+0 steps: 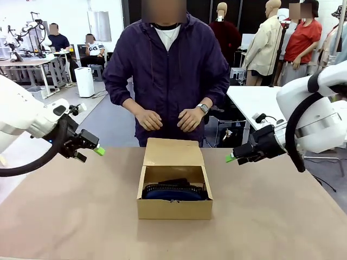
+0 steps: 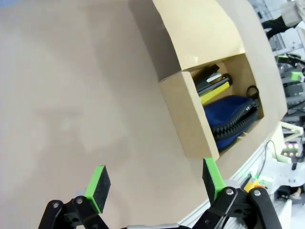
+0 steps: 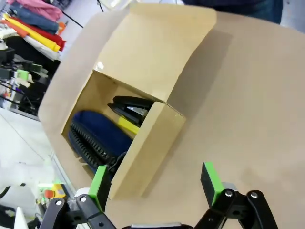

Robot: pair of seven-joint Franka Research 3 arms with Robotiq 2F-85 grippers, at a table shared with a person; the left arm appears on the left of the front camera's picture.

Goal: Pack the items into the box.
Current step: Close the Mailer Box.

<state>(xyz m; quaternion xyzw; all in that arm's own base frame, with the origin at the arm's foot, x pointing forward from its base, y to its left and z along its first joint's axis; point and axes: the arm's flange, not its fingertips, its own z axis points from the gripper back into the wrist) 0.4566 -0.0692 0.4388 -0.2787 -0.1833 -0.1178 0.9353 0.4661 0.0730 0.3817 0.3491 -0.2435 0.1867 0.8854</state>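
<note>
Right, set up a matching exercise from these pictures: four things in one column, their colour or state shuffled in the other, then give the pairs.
Column one:
1. pouch
2. utility knife
3. stapler
4. box

Column two:
A. yellow
B. navy blue, with a zip
C. brown cardboard, lid flap open
D. black

Pairs: 1-B, 2-A, 3-D, 4-C
</note>
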